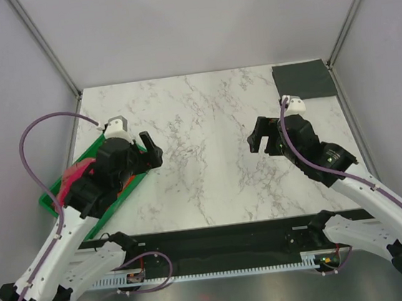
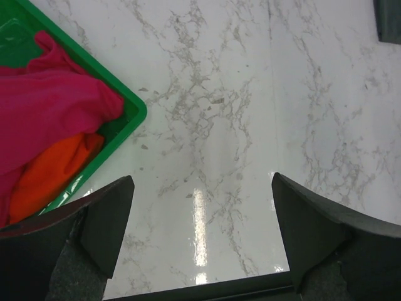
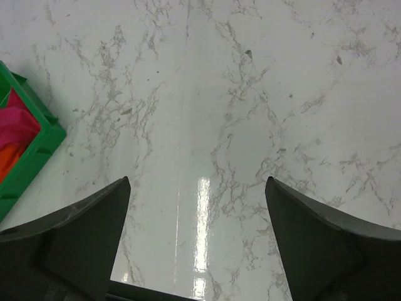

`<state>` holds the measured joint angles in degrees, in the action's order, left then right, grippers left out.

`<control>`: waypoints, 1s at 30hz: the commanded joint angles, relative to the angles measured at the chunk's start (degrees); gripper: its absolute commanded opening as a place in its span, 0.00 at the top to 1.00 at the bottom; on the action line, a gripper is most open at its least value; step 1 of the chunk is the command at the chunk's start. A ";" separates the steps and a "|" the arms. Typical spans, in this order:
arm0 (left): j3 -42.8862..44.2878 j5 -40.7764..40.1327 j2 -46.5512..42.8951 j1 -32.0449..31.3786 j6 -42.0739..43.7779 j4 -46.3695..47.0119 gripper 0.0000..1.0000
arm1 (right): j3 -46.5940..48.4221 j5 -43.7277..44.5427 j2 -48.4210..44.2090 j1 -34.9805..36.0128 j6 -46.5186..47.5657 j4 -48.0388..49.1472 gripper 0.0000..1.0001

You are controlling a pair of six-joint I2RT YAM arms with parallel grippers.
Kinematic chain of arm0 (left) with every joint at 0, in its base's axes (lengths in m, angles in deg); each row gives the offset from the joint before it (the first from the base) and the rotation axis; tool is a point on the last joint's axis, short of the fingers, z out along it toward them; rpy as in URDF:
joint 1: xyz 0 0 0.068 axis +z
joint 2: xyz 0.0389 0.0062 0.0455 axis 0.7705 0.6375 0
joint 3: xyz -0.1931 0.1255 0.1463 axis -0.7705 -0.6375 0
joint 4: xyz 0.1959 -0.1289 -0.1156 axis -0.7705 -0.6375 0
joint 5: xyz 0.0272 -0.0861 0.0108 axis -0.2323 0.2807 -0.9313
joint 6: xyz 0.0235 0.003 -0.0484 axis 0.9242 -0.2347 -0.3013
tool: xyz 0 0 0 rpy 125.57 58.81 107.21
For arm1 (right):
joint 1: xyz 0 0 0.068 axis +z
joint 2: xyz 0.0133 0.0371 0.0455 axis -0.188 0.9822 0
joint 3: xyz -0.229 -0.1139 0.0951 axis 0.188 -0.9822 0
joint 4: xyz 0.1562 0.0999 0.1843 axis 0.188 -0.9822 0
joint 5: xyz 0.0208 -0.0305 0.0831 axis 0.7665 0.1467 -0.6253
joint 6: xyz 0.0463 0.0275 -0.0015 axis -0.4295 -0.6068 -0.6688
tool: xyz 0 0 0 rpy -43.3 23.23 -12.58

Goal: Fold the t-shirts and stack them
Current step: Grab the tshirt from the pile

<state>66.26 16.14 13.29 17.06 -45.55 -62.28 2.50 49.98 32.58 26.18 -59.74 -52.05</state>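
A crimson-red t-shirt (image 2: 44,106) lies crumpled in the green tray (image 2: 128,122), with an orange t-shirt (image 2: 47,172) under it. Both also show in the right wrist view, red (image 3: 15,122) over orange (image 3: 6,160). A dark grey mat lies flat at the table's back right corner; its edge shows in the left wrist view (image 2: 390,19). The dusty pink t-shirt is out of view. My left gripper (image 1: 149,150) is open and empty, just right of the tray. My right gripper (image 1: 261,138) is open and empty above bare marble.
The green tray (image 1: 48,202) sits at the table's left edge, mostly hidden by my left arm. Grey walls with metal posts enclose the table on the left, back and right. A black rail (image 1: 210,239) runs along the near edge.
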 commanded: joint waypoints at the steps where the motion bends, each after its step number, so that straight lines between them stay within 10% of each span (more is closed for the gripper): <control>1: 2.65 -5.90 3.77 2.13 -2.70 -0.72 0.01 | 0.51 -0.07 -1.31 0.08 -0.11 0.53 0.02; 8: 4.14 -1.95 17.03 24.08 -2.88 -0.72 0.06 | 0.95 -0.85 0.27 0.08 1.74 0.88 0.02; 15: 5.64 -1.96 30.57 32.54 -4.37 1.82 0.12 | 0.42 -2.35 3.08 0.16 2.44 1.41 0.02; 23: 4.93 2.62 38.22 36.42 -3.76 5.34 0.50 | 1.21 -9.03 6.34 0.16 2.44 1.41 0.02; 25: 6.33 2.36 39.02 36.59 -2.53 5.35 0.88 | 1.30 -9.64 6.34 0.16 2.44 1.68 0.02; 30: 11.52 3.66 37.18 36.77 0.01 5.34 0.98 | 2.18 -9.91 6.25 0.16 3.67 1.59 0.02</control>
<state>72.16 18.35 52.90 53.60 -47.56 -59.85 2.52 41.26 39.07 26.18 -57.47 -51.96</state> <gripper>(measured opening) 0.032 0.979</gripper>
